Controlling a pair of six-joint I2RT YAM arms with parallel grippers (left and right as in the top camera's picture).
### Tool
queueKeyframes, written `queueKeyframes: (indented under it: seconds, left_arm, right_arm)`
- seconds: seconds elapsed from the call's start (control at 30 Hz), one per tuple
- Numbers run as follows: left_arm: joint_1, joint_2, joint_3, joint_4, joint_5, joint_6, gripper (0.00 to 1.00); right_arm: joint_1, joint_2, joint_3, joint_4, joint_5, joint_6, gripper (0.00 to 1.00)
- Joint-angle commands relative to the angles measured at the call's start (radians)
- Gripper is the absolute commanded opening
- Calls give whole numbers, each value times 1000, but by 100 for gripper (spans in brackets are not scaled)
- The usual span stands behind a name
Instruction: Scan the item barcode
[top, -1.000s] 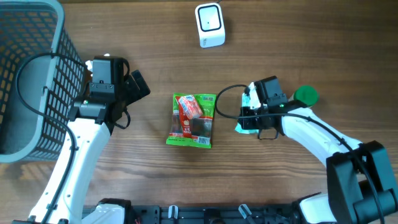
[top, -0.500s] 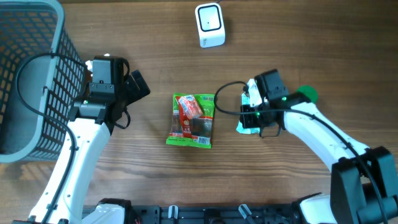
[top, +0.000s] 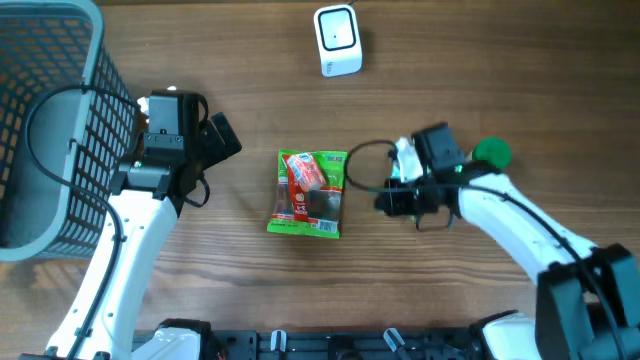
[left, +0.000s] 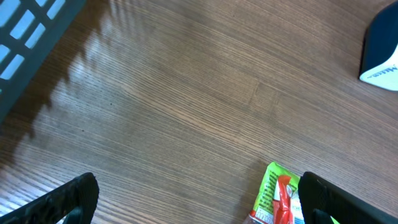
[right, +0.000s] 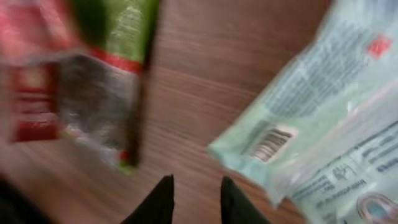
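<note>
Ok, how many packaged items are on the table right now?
2. A green-and-red snack packet lies mid-table; a pale green packet sits to its right, mostly covered in the overhead view.

Basket (top: 50, 120) far left, scanner (top: 337, 40) behind snack packet (top: 310, 193), second pouch (right: 323, 124) to its right

Snack packet (top: 309, 193): green, red and dark panels. Second packet (right: 323, 143): pale mint, black barcode (right: 268, 143) (blurred print). Scanner (top: 337, 40): white, dark face. Basket (top: 105, 60): grey-blue lattice. Tabletop (top: 520, 70): brown, fine woodgrain.
</note>
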Motion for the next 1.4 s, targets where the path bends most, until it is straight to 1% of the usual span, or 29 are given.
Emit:
queueKeyframes:
  seconds: [0.0, 0.1, 0.13, 0.2, 0.33, 0.47, 0.53, 0.63, 0.73, 0.83, 0.9, 0.93, 1.0, 1.07, 1.1, 1.13, 1.17, 1.2, 1.33, 1.37]
  left_arm:
    - [6, 1, 8, 2, -9, 2, 100]
    - [6, 1, 8, 2, -9, 2, 100]
    - [6, 1, 8, 2, -9, 2, 100]
    - [6, 1, 8, 2, -9, 2, 100]
    - [6, 1, 8, 2, -9, 2, 100]
    - [6, 1, 8, 2, -9, 2, 100]
    - [6, 1, 8, 2, -9, 2, 100]
    - [6, 1, 8, 2, -9, 2, 100]
    - [6, 1, 8, 2, -9, 2, 100]
    - [6, 1, 8, 2, -9, 2, 100]
    - [6, 1, 8, 2, -9, 2, 100]
    - [6, 1, 8, 2, -9, 2, 100]
    - [6, 1, 8, 2, -9, 2, 100]
    - [6, 1, 8, 2, -9, 2, 100]
    - [6, 1, 8, 2, -9, 2, 100]
    - [6, 1, 8, 2, -9, 2, 100]
    - [6, 1, 8, 2, -9, 2, 100]
    - [6, 1, 8, 2, -9, 2, 100]
    - [6, 1, 8, 2, -9, 2, 100]
    - [6, 1, 8, 2, -9, 2, 100]
  right_arm:
    - [3, -64, 144, -122, 82, -64, 28]
    - [4, -64, 152, -180, 213, -45, 26]
    - [4, -61, 147, -196, 239, -30, 23]
    - [4, -60, 123, -202, 255, -18, 21]
    - [4, -60, 19, -111, 294, 16, 20]
    - [4, -59, -122, 70, 346, 34, 18]
    - [4, -59, -181, 130, 353, 55, 19]
    - [4, -59, -204, 116, 360, 50, 18]
    - [4, -63, -171, 84, 334, 49, 18]
    - [4, -63, -63, 11, 243, 9, 28]
    - [3, -63, 35, -72, 247, 0, 34]
    - [-4, -63, 123, -156, 266, 0, 40]
    - [-18, -63, 175, -196, 274, -2, 47]
    - [-46, -62, 195, -190, 274, -3, 66]
    - [-72, -61, 193, -178, 274, -6, 71]
    - [-100, -59, 191, -172, 272, -16, 89]
    - [-121, -56, 190, -167, 269, -33, 97]
    - [-140, -52, 190, -164, 269, -40, 99]
    - [-195, -9, 187, -127, 162, -110, 100]
    - [-196, 2, 182, -107, 163, -109, 100]
